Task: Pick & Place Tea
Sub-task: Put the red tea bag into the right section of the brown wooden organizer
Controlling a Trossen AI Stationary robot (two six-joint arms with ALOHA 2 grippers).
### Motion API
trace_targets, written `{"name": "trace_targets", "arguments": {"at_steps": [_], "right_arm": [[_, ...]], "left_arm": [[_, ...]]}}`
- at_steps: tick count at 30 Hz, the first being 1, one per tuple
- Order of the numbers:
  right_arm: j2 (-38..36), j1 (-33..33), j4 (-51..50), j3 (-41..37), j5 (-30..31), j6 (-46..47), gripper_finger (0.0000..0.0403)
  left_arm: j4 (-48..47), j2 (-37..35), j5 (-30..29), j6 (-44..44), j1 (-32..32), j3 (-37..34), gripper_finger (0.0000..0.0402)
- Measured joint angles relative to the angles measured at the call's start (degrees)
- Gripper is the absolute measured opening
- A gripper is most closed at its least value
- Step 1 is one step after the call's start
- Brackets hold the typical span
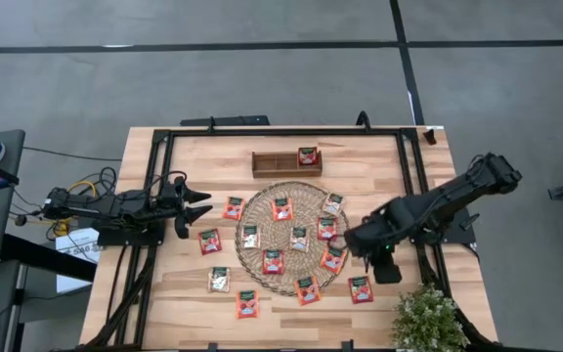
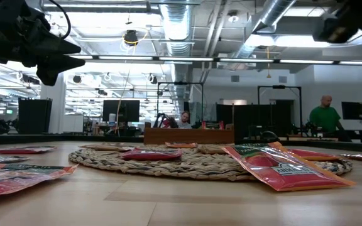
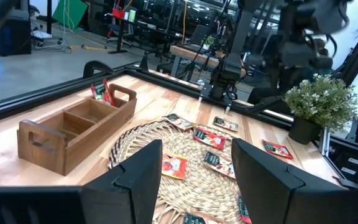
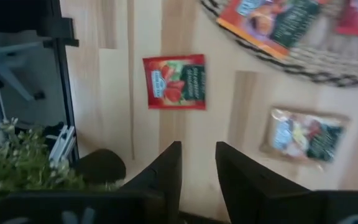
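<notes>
**A:** Where is the tea?

**B:** Scattered. Most of the tea packets (image 1: 300,239) lie flat on the round woven mat (image 1: 262,217) in the middle of the wooden counter (image 1: 379,161), and several more sit on the bare wood around it. One red packet (image 1: 308,155) stands in the right-hand compartment of the small wooden tray (image 1: 274,164), which lies just beyond the mat.

**A:** And the right arm?

**B:** It reaches in from the right side, with the right end effector (image 1: 343,241) at the mat's right edge, over the packets there. In the right wrist view its two fingers (image 4: 166,171) stand a narrow gap apart with nothing between them. That view also shows a red packet (image 4: 174,82) on the wood beside the mat and a beige one (image 4: 303,134) close by, apart from the fingers.

**A:** The left?

**B:** It waits at the left side of the counter. The left end effector (image 1: 199,205) is off the mat, near a red packet (image 1: 234,207), with its fingers (image 3: 138,177) spread and empty.

**A:** Anything else on the counter?

**B:** A small potted plant (image 1: 426,319) at the near right corner. In the low view a red packet (image 2: 281,169) rests tilted on the mat's rim, and people (image 2: 323,117) show at desks far behind.
</notes>
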Motion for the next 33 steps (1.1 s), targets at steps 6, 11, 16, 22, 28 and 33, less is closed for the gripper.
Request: {"name": "trace_targets", "arguments": {"at_steps": [6,11,16,22,28,33], "right_arm": [[2.5,3.4,8.0,-4.0,-0.1,1.4,0.0145],[5.4,5.6,12.3,-7.3,-0.1,1.0,0.0195],[9.0,7.3,18.3,-11.1,0.2,1.0,0.0213],[13.0,6.5,22.9,-12.4,5.1,1.0,0.0201],[16.0,6.1,25.9,-12.5,4.0,0.6,0.0185],[18.1,6.2,26.0,-12.5,4.1,0.5,0.0184]], "left_arm": [[0.0,0.0,0.0,0.0,0.0,0.0,0.0185],[0.0,0.0,0.0,0.0,0.0,0.0,0.0185],[0.0,0.0,0.0,0.0,0.0,0.0,0.0185],[0.0,0.0,0.0,-0.1,0.0,0.0,0.0185],[0.1,0.0,1.2,-0.1,0.0,0.0,0.0185],[0.1,0.0,2.0,-0.1,0.0,0.0,0.0185]]}}
